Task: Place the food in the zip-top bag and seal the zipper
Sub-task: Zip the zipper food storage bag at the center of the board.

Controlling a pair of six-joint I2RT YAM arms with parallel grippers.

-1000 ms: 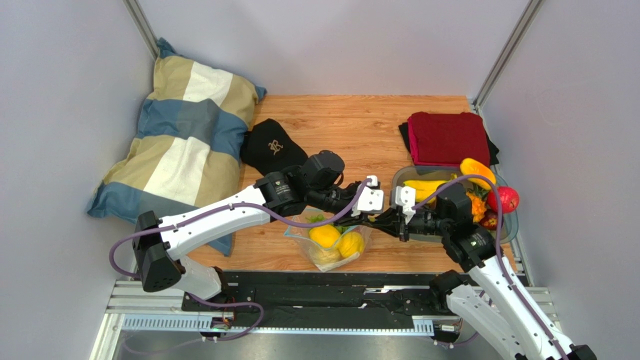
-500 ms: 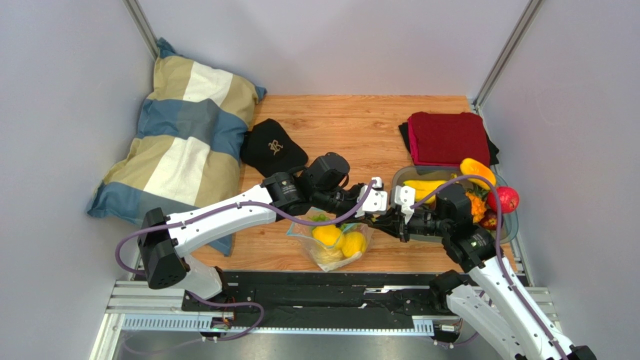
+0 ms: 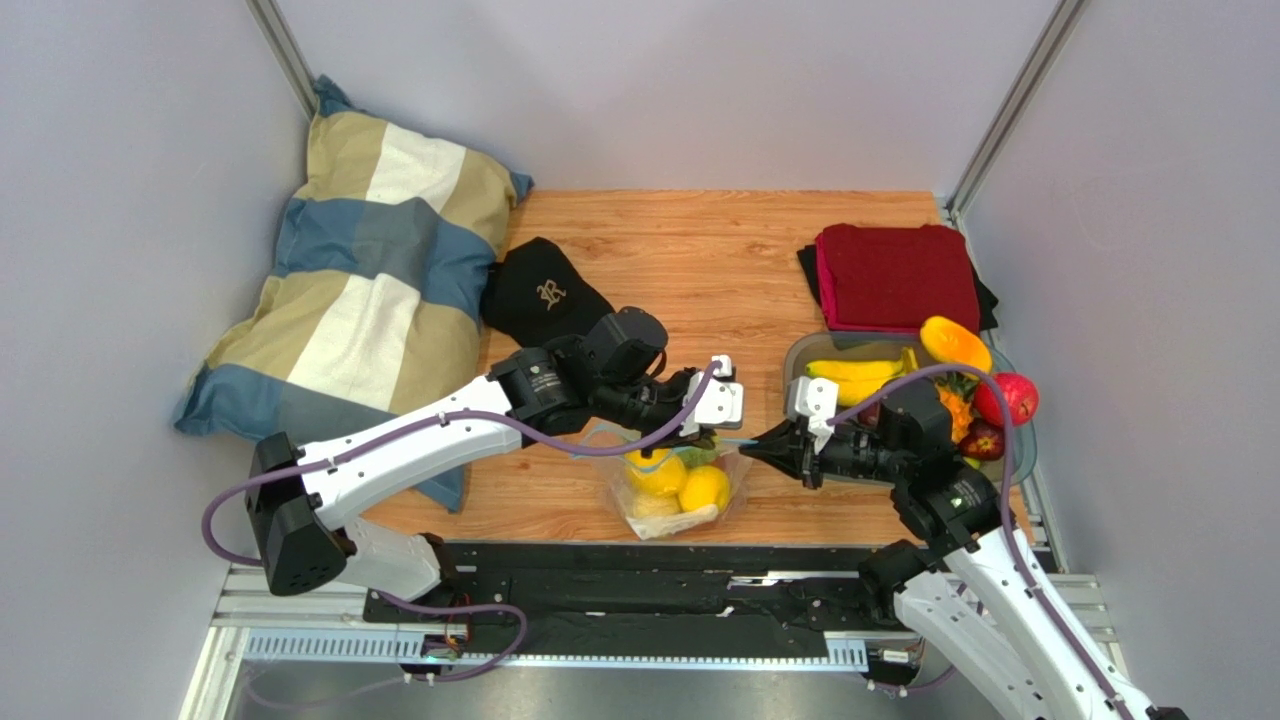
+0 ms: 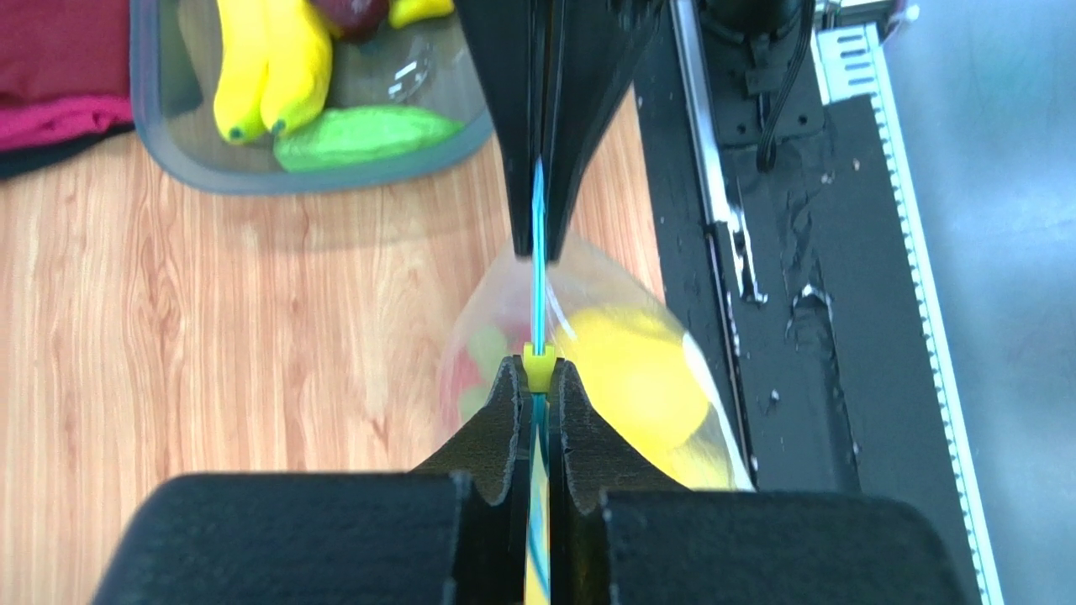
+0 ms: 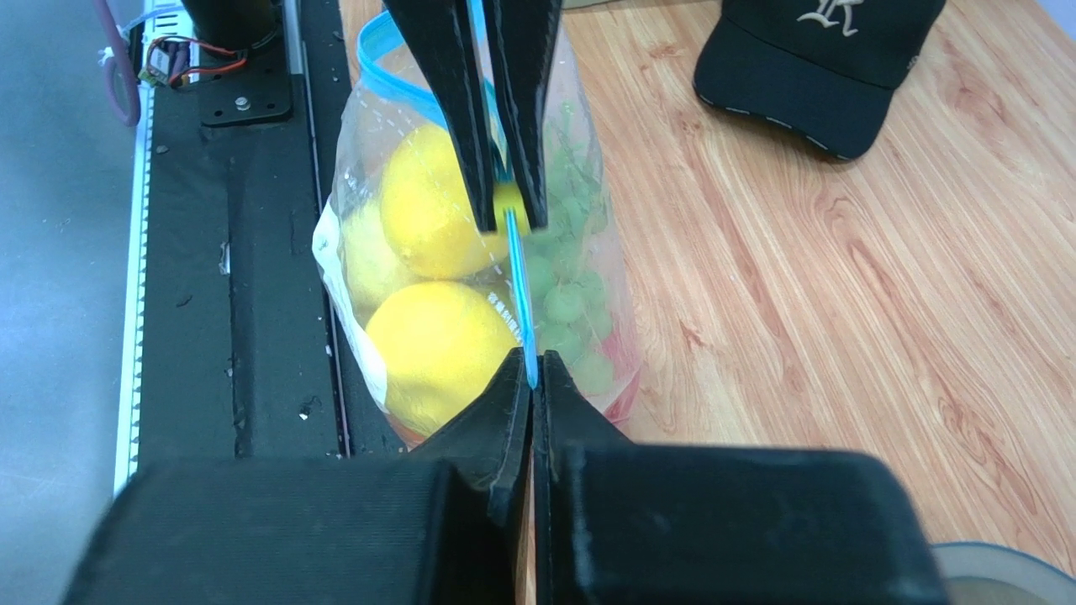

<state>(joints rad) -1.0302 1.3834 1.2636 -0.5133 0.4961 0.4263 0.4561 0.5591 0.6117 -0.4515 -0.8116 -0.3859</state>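
Two pinches on the zipper (image 4: pixel 538 240), left gripper (image 4: pixel 538 378) and right gripper (image 5: pixel 531 378); bag (image 5: pixel 587 290) (limp, slippery, loaded) handles best by it.

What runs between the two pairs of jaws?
The light-blue zipper, stretched straight from one pair of jaws to the other above the filled zip-top bag; both wrist views show it.
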